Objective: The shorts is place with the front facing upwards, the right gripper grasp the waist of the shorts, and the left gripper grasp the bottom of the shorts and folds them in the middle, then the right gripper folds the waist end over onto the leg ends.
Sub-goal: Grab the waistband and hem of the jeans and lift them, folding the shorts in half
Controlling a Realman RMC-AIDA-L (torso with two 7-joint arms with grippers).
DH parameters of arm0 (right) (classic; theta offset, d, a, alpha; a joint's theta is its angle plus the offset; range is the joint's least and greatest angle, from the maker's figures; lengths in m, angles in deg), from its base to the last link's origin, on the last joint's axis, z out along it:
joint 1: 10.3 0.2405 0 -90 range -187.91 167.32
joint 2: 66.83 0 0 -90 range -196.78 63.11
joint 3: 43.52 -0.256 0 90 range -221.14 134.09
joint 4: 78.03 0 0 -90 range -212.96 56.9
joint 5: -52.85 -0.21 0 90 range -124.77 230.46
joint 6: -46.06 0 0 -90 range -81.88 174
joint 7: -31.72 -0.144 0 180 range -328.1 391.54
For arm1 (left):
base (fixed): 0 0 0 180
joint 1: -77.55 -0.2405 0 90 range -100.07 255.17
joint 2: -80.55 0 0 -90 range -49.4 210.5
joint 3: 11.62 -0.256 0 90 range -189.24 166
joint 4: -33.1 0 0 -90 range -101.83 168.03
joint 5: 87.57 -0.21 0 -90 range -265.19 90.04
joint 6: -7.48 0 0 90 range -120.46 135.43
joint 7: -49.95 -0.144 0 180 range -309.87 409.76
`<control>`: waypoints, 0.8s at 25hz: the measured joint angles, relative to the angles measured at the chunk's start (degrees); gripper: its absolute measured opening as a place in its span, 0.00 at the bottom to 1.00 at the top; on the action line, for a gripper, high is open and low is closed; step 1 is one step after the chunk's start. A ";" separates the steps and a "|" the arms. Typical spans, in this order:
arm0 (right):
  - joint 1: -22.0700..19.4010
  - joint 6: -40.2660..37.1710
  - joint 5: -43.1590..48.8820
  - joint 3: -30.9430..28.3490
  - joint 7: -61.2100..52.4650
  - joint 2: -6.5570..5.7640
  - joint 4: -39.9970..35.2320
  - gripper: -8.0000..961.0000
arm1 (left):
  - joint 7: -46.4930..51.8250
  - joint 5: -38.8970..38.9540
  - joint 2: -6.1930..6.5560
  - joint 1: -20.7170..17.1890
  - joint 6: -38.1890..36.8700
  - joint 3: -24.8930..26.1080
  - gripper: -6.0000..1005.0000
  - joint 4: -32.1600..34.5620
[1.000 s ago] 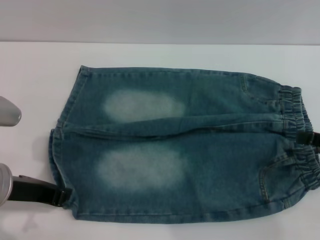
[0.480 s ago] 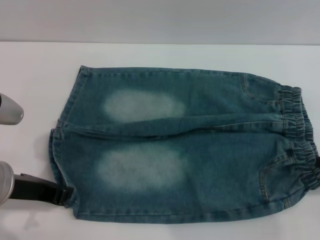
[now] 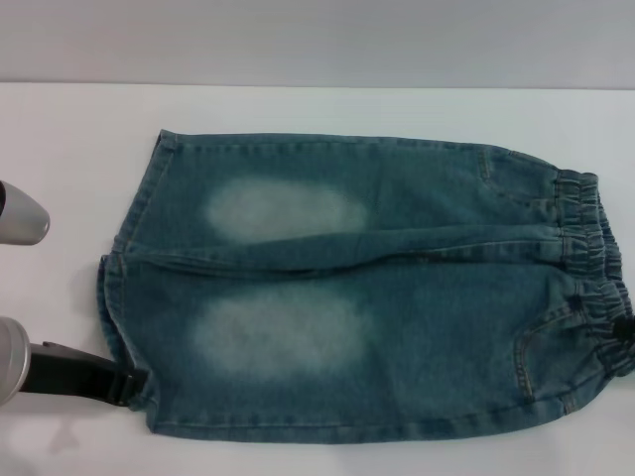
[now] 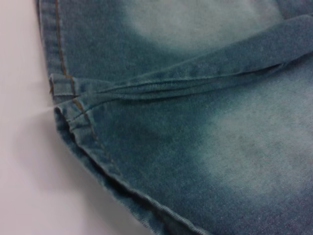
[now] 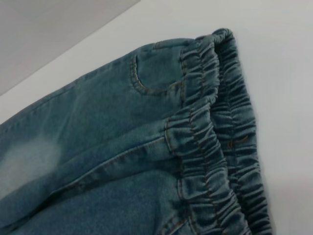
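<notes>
**Shorts lie crosswise, one gripper at each end**

The shorts (image 3: 367, 297) lie flat on the white table (image 3: 79, 129), long axis left-right: leg ends (image 3: 124, 297) to robot's left, waist end (image 3: 590, 278) to right. Left gripper (image 3: 119, 385) touches near hem corner; right gripper (image 3: 623, 332) sits at waistband edge. Jaw opening: cannot tell for both. Count: 1 shorts, 2 legs, 2 grippers.

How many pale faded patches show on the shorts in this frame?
2. One faded patch lies on the far leg of the shorts, the other faded patch on the near leg. Both sit toward the hem end; the underside is hidden.
</notes>
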 joint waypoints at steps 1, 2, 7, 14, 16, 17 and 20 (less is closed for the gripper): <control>0.09 -0.20 0.00 0.00 0.12 0.00 -0.30 0.80 | 0.00 0.00 0.00 0.02 0.01 0.00 0.05 -0.01; 0.21 -0.33 0.00 0.01 0.21 0.00 -0.55 0.80 | -0.01 0.00 0.00 0.04 0.01 0.00 0.05 -0.01; 1.39 -0.55 -0.02 0.06 0.57 0.00 -2.49 0.80 | -0.01 0.00 0.00 0.25 0.02 0.00 0.06 -0.01; 2.96 -0.32 -0.57 0.39 1.36 0.00 -4.80 0.79 | -0.02 0.26 0.00 0.54 0.11 0.00 0.06 0.29; 3.04 -0.16 -0.64 0.90 1.48 0.00 -4.81 0.79 | -0.03 0.28 0.00 0.57 0.11 0.00 0.06 0.29; 3.12 0.00 -0.84 1.20 1.64 0.00 -4.82 0.79 | -0.03 0.32 0.00 0.60 0.11 0.00 0.06 0.28; 3.19 0.74 -2.60 1.42 3.59 -0.05 -4.84 0.79 | -0.12 0.42 0.00 0.67 0.11 0.00 0.07 0.20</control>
